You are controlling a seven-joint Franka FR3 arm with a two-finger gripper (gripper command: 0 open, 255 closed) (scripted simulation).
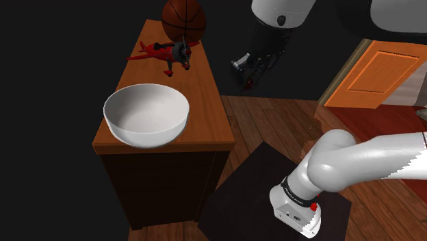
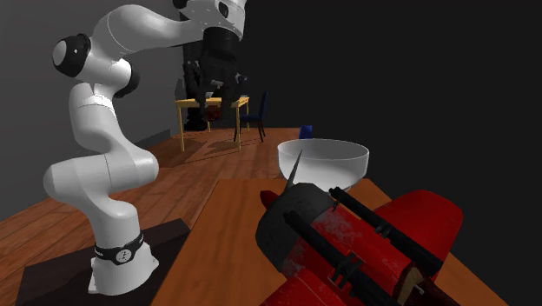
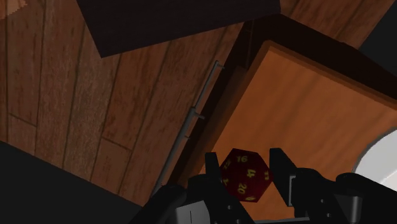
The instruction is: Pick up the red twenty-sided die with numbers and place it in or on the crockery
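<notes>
Dark-red, yellow-numbered twenty-sided die point(image 3: 245, 175): equal all round; we read 16 facing the wrist camera.
Black two-finger gripper point(image 3: 247, 169): clasped the die.

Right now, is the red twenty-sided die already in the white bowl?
No, the red twenty-sided die is clasped between the fingers of the gripper, off to the side of the white bowl.
</notes>
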